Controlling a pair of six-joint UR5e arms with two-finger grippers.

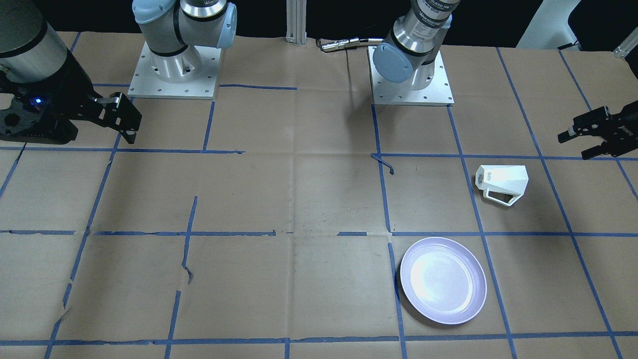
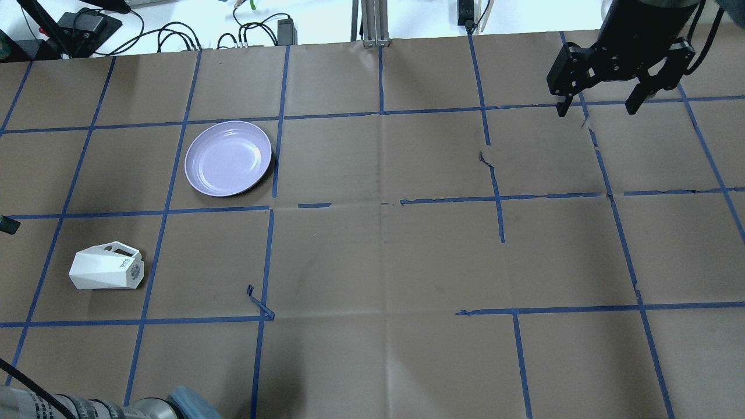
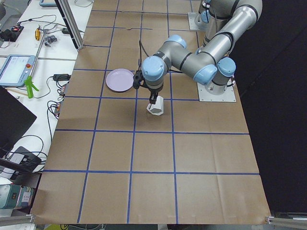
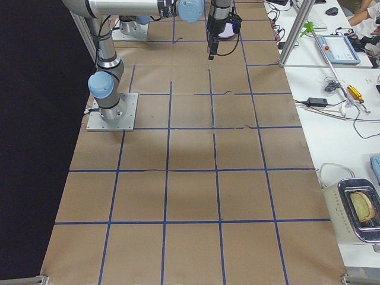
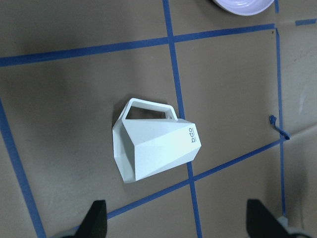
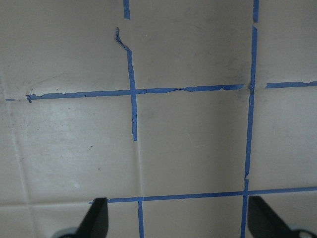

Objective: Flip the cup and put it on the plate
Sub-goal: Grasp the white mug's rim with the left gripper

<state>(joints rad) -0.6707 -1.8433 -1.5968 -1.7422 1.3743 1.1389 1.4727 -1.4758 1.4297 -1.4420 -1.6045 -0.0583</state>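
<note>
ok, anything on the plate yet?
Nothing: the plate shows its whole top bare, with only glare on it. The cup lies on its side on the brown paper, apart from the plate. Whatever is beneath the plate is covered by the plate itself.

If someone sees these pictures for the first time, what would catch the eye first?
The white cup lies on its side on the brown paper, on the robot's left. The empty lavender plate sits close by, toward the operators' side. The open left hand hangs above the cup; the right hand hangs open, far off.
</note>
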